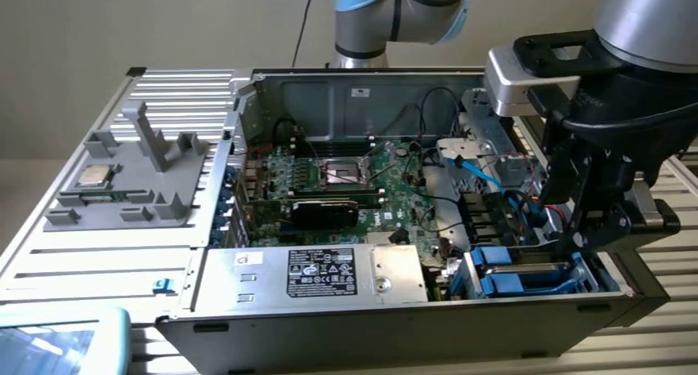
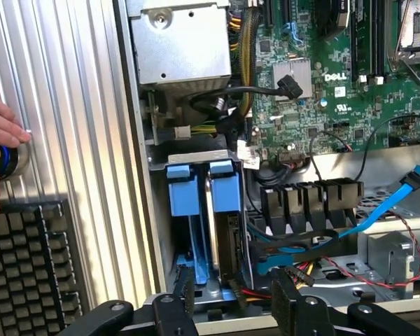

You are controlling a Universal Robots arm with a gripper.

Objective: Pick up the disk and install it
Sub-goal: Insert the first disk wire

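Surface: a ribbed metal table [image 1: 109, 252] under a plain pale wall, with an open computer case [image 1: 382, 334] on it, its lid off.
Far end: at the exterior view's left, well apart from the gripper [image 2: 234, 308], a grey fixture [image 1: 142, 167] holds a small square CPU chip [image 1: 95, 176].
Bystander: a person's hand [image 2: 0, 140] lies on the table outside the case, next to a black keyboard [image 2: 28, 266], off to one side of the gripper.
Middle of the case: the silver box [image 1: 251, 269] with its black label and the green motherboard [image 1: 404, 199] both lie beyond the bay, looking out from the gripper.
Drive bay [image 2: 196, 155]: in the case corner at the exterior view's right, directly beneath the gripper.
Disk [image 2: 228, 234]: on edge in the bay slot nearer the motherboard, a dark body under a blue tab. It is just ahead of the fingertips, with a second blue frame [image 2: 183, 196] just beside it.
Long axis: it runs straight away from the gripper toward the silver box, so the thin edge faces the gap between the jaws.
Gripper: spread wide and holding nothing, with its fingers [image 2: 184, 290] hanging at the near rim of the bay.
Standing: the disk looks slotted in rather than in hand. I cannot tell whether it is fully home.
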